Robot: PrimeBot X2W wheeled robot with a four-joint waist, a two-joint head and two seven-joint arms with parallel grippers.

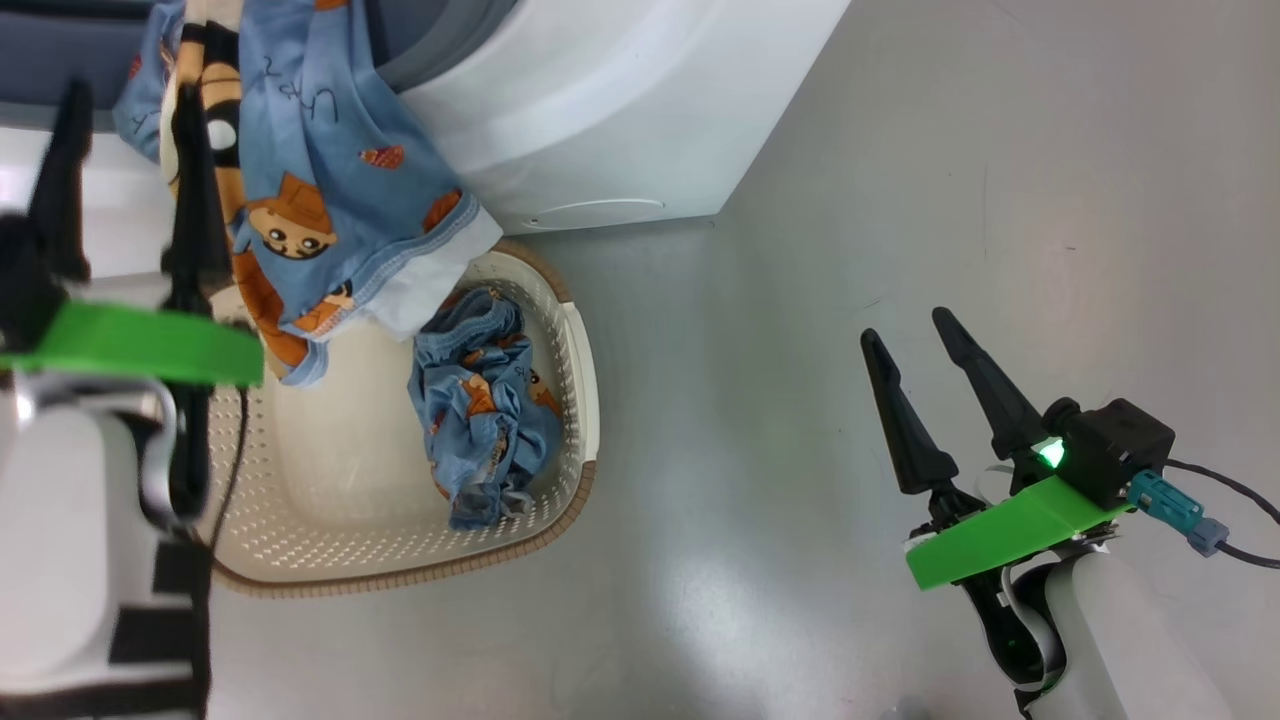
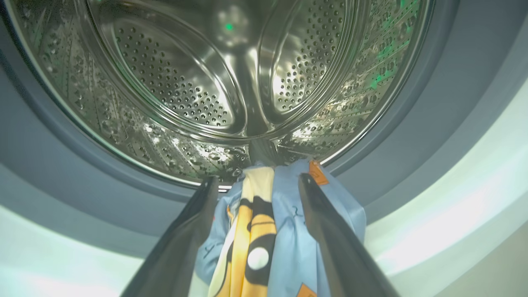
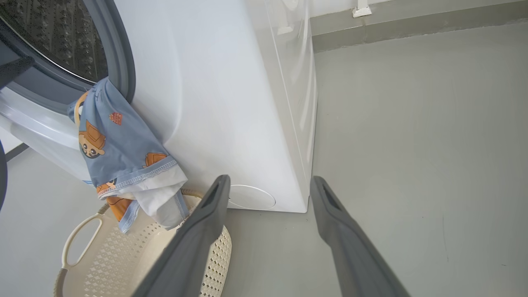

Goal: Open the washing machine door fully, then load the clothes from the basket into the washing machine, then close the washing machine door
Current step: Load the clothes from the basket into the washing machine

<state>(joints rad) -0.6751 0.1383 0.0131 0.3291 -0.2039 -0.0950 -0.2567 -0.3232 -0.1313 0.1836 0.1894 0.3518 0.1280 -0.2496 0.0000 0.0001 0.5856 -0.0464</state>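
Observation:
The white washing machine [image 1: 620, 100] stands with its mouth uncovered; its door is out of view. One light-blue printed garment [image 1: 320, 150] hangs over the grey gasket [image 2: 62, 173] below the steel drum [image 2: 185, 82] and dangles toward the basket [image 1: 585, 400]. My left gripper [image 1: 130, 95] is open at the drum's lip, and that garment [image 2: 288, 231] hangs clear of its fingers. A second crumpled garment [image 1: 480, 410] lies in the cream basket. My right gripper [image 1: 905, 325] hovers open and empty over the floor, right of the basket.
In the right wrist view the washing machine [image 3: 214, 103] has its side panel facing bare grey floor [image 3: 412, 165], with a wall skirting at the back. The basket [image 3: 222, 247] sits against the machine's front corner, beside the hanging garment [image 3: 115, 148].

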